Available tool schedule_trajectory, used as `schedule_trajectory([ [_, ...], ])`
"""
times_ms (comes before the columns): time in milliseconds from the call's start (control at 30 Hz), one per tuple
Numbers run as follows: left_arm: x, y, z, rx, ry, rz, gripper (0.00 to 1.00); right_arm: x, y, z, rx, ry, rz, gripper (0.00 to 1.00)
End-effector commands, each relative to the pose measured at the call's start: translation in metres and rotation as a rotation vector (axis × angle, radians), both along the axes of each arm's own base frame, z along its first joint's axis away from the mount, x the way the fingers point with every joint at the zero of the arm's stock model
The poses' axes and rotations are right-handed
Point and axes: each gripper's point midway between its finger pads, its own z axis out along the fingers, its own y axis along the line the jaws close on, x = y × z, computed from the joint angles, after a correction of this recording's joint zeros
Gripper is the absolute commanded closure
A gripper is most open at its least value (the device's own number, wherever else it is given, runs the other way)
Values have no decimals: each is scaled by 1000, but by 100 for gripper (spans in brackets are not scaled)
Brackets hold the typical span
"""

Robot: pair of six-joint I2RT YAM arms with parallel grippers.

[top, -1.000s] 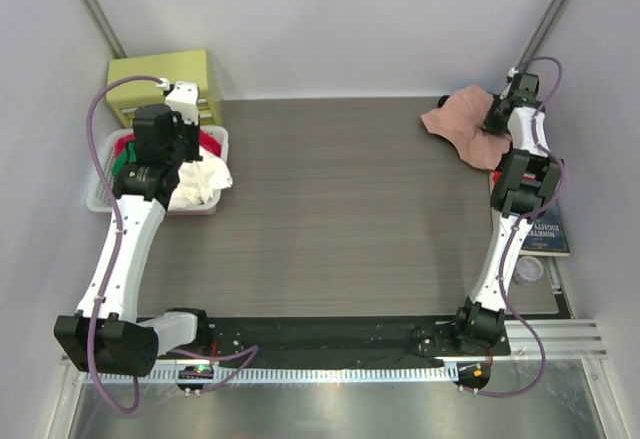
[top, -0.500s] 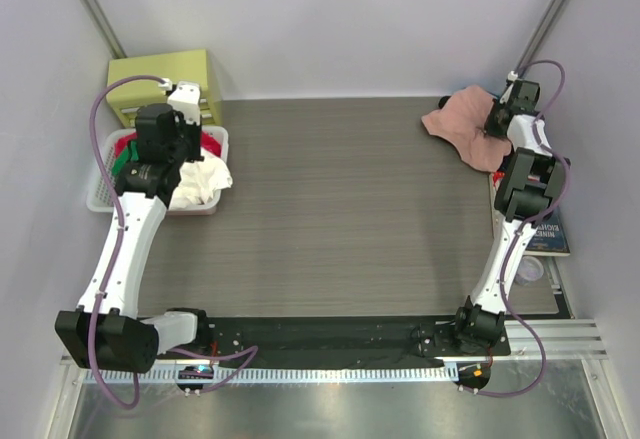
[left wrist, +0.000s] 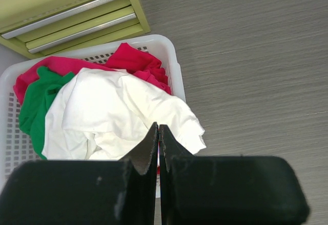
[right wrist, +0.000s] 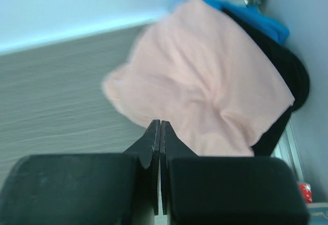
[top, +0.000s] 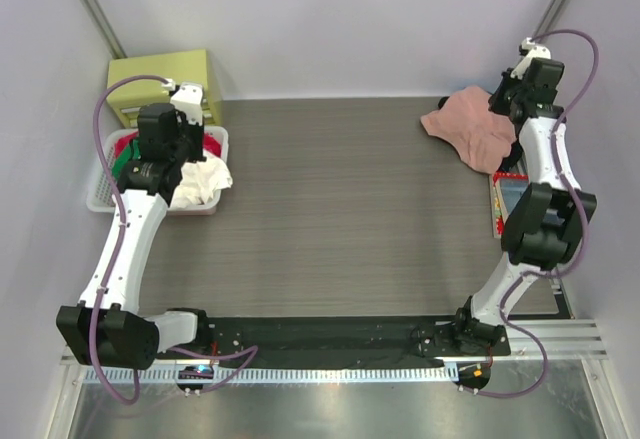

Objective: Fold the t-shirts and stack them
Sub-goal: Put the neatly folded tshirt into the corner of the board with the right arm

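- Salmon-pink t-shirt (top: 465, 131) lies crumpled and unfolded at the far right corner of the table (top: 340, 199). It's the biggest task item I see.
- Basket (top: 100, 202) sits at the far left, just beside the yellow drawer unit (top: 165, 77). It holds a white cloth (left wrist: 118, 112), a red cloth (left wrist: 138, 61) and a green cloth (left wrist: 33, 102), all heaped.
- Black t-shirt (right wrist: 293, 79) is bunched under and behind the salmon one, touching it, at the right edge. A blue cloth (right wrist: 259, 22) peeks out behind both.
- Left gripper (left wrist: 158, 135) hangs above the basket, jaws pressed together, holding nothing.
- Right gripper (right wrist: 160, 130) is over the salmon shirt's edge, jaws pressed together, nothing pinched. I can't tell if it touches.
- Risk, my call: going down with the claws closed only pokes and shoves the cloth, so I'd spread them first.
- Risk: salmon and black overlap, so a deep pinch may catch both layers and drag the black one along or off the table edge.
- Risk: the crumple hides hem and sleeves, so a blind grab mid-fold gives a lopsided spread and a bad fold.
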Motion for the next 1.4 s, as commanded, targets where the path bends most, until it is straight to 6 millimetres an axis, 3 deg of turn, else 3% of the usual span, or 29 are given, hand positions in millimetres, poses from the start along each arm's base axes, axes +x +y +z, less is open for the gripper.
schedule_trajectory([
  [0,-5,-3,11,-31,-39,-10,100,-43,43,80,35,-164,87,99],
  [33,-6,-3,11,-34,-41,-9,100,-66,52,111,12,-212,92,99],
  [100,-10,-9,15,-59,-54,-32,100,-93,68,118,-30,-217,121,99],
  [133,-11,-9,19,-63,-64,-34,100,-124,78,153,-76,-303,136,99],
  [167,-13,-9,19,-60,-52,-33,99,-138,75,153,-128,-304,100,99],
  [267,-13,7,44,-2,-106,38,90,-195,76,186,-251,-425,64,99],
  [367,-17,43,63,109,-195,198,51,-222,69,183,-336,-456,31,96],
  [400,-20,53,73,135,-245,248,28,-225,64,173,-336,-418,9,84],
  [467,-29,73,84,170,-280,362,17,-223,50,156,-272,-343,-104,60],
  [500,-33,77,86,179,-299,384,0,-225,43,136,-257,-251,-148,34],
  [567,-37,77,85,164,-303,381,0,-222,50,120,-183,-187,-130,20],
  [600,-39,76,75,162,-287,376,0,-218,61,105,-150,-140,-68,7],
  [633,-42,76,81,119,-335,394,0,-218,60,98,-144,-120,-68,2],
  [767,-56,103,58,31,-316,648,0,-229,47,109,-193,-152,-132,0],
  [800,-64,114,66,52,-318,728,0,-231,47,112,-192,-165,-137,0],
  [833,-67,118,47,86,-224,768,0,-235,45,115,-188,-182,-159,0],
  [867,-69,120,55,78,-217,794,0,-236,49,116,-153,-193,-160,0],
  [900,-75,123,50,94,-172,828,0,-235,53,112,-123,-186,-158,0],
  [1000,-79,110,25,51,3,799,0,-234,60,83,-49,-49,-126,0],
  [1067,-83,103,17,-3,34,786,0,-227,57,42,-45,129,-95,0],
  [1133,-83,101,9,-14,21,776,0,-223,55,23,-48,206,-82,0],
  [1200,-85,110,27,3,-82,800,0,-224,55,16,-51,214,-81,0],
  [1233,-89,114,24,18,-98,814,0,-226,56,22,-54,184,-82,0],
  [1300,-94,120,40,32,-176,823,0,-227,63,25,-30,129,-60,0],
  [1333,-95,119,34,42,-177,813,0,-228,65,35,-33,78,-54,0],
  [1367,-95,120,43,36,-220,804,0,-230,68,32,-24,78,-42,0],
])
